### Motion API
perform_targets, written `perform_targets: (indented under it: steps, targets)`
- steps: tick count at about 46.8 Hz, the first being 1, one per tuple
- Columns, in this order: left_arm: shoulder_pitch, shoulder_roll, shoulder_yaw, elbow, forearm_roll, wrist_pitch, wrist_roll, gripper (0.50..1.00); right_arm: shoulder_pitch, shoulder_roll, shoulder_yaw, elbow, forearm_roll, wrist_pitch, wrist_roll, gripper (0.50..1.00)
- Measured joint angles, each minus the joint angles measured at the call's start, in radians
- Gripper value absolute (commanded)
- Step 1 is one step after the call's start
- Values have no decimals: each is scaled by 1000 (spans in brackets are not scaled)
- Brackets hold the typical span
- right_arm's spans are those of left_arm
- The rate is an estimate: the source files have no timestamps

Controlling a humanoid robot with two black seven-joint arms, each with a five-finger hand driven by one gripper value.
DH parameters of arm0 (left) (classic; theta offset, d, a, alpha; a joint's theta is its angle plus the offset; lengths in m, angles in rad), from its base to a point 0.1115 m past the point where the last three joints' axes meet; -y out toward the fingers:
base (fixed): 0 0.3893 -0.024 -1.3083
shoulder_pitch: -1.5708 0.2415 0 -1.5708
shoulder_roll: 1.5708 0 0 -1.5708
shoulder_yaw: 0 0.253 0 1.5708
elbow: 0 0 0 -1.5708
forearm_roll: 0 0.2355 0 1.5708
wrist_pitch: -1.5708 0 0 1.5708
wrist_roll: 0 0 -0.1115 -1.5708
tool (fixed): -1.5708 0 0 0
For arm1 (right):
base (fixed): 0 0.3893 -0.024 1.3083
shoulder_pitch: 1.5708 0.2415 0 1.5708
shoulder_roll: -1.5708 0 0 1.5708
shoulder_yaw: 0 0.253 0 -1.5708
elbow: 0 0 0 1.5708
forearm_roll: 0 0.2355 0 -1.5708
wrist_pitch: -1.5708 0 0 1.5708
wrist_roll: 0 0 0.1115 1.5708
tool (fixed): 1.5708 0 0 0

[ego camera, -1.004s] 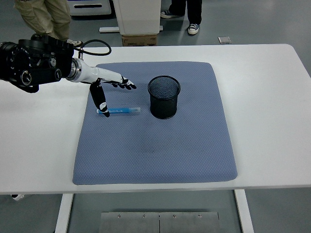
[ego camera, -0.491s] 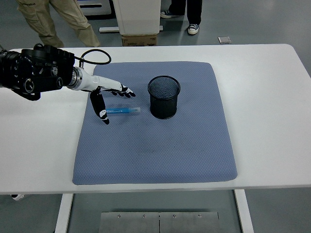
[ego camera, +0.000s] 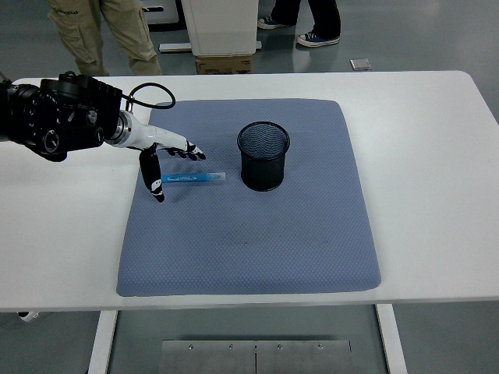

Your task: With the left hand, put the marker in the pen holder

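Note:
A light blue marker (ego camera: 195, 178) lies flat on the blue-grey mat (ego camera: 249, 234), pointing left to right, just left of the black mesh pen holder (ego camera: 263, 155). The holder stands upright near the mat's upper middle and looks empty. My left hand (ego camera: 168, 160) hovers over the mat's upper left, fingers spread and holding nothing. Its thumb points down beside the marker's left end, and the other fingers reach out just above the marker. The right arm is out of view.
The mat lies on a white table (ego camera: 437, 156). Behind the table's far edge stand a white pedestal with a cardboard box (ego camera: 224, 64) and the legs of people (ego camera: 109, 31).
My left hand has drawn back to the left and a little toward the table's near side. The marker and the holder have not moved.

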Motion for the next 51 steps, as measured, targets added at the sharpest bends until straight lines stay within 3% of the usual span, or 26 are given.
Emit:
perform_targets:
  steps: [10,24,32,42,51]
  targets:
    - [-2,-15,-6,0,0,-2,4,1000,0,0,0,0,0,0,0,1000]
    - [-13,-37,-21,-1,-2,-52,2,1000,0,0,0,0,0,0,0,1000]
    - [-13,-45,-28,0,-2,-52,2,944,0,0,0,0,0,0,0,1000]
    - [-13,-58,-30,3,-1,-49,3,815,0,0,0,0,0,0,0,1000]
    - [-10,-65,-30,3,0,-49,4,777,0,0,0,0,0,0,0,1000]
